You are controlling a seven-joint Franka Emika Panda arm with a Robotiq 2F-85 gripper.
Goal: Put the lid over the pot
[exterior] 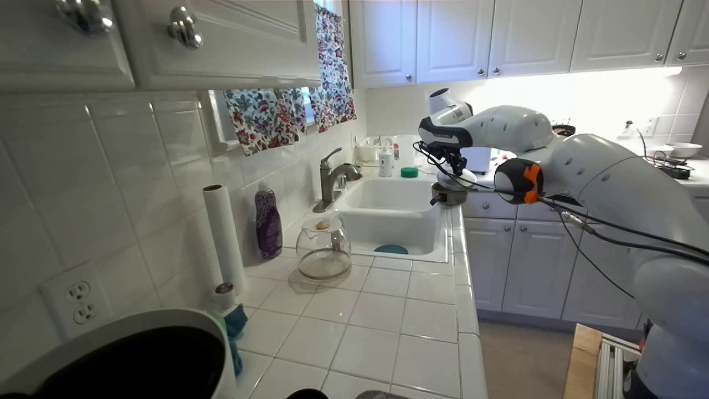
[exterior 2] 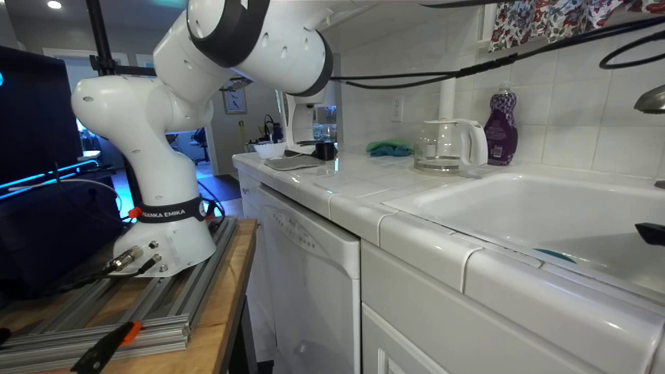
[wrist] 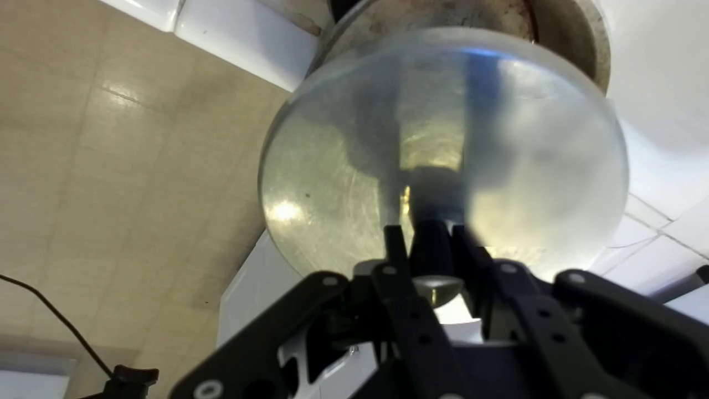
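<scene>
Over pot (exterior: 452, 196), end effector (wrist: 428, 235) clamped on black knob (wrist: 431, 252) of lid (wrist: 440, 147), fingers (wrist: 394, 244) slightly apart.

There's a glass jug (exterior: 324, 252) on the white tiled counter (exterior: 382, 313), near the sink (exterior: 388, 214). A purple bottle (exterior: 268, 223) and a tall white roll (exterior: 224, 238) stand near it, by the wall (exterior: 138, 188). Something blue (exterior: 391, 249) lies in the sink, partly hidden. Flowered curtains (exterior: 332, 61) hang higher up, a curved tap (exterior: 328, 185) reaches over the sink, and green and blue cloths (exterior 2: 389, 148) lie bunched on the counter.
</scene>
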